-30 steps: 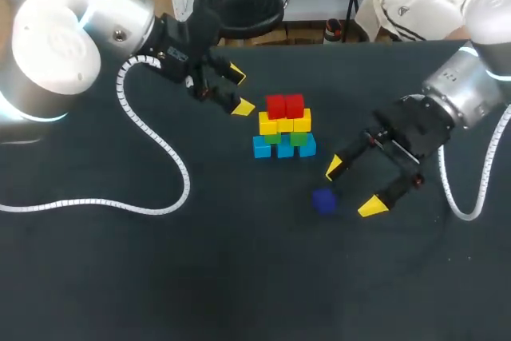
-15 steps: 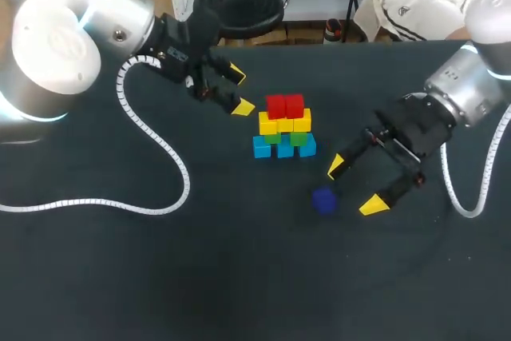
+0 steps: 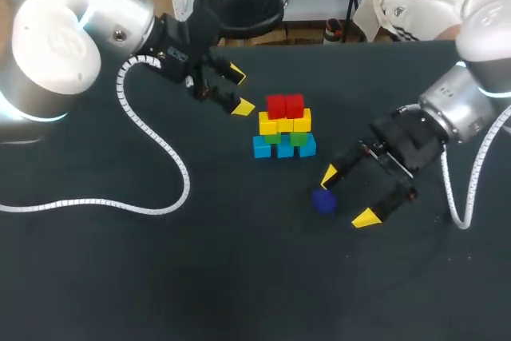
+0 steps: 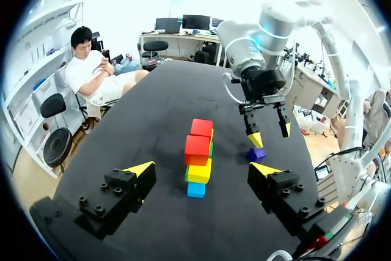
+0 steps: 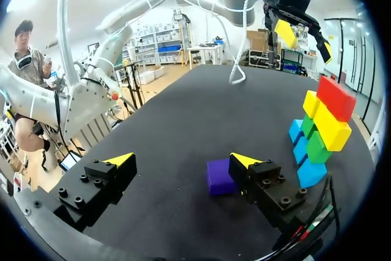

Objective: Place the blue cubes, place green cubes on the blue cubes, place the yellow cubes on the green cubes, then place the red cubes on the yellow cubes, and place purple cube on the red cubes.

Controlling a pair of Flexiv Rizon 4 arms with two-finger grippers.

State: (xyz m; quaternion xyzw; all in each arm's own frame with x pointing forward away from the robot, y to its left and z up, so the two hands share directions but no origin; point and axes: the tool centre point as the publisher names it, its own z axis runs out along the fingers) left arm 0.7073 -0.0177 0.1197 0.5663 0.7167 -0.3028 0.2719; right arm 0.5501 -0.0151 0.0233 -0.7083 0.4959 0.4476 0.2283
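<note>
A dark table (image 3: 160, 277) is seen from above, with a small stack of cubes just above the middle of the frame. The stack has blue cubes (image 3: 283, 148) at the base, then green cubes (image 3: 297, 139), yellow cubes (image 3: 285, 124) and two red cubes (image 3: 285, 105) on top.

The purple cube (image 3: 323, 201) lies alone on the table, lower right of the stack and well apart from it.

The right gripper (image 3: 347, 196) comes in from the right edge. It is low over the purple cube with its fingers spread wide and holding nothing. In the right wrist view the purple cube (image 5: 219, 176) sits between the fingers, just beside one of them and well short of the other.

The left gripper (image 3: 239, 92) hangs upper left of the stack, also spread wide and empty.

The purple cube looks small, rigid and light, with flat and probably smooth faces. It should be gripped on two opposite faces, centred between the pads. An off-centre squeeze could twist it, and the stack looks easy to topple when the cube is set down.
</note>
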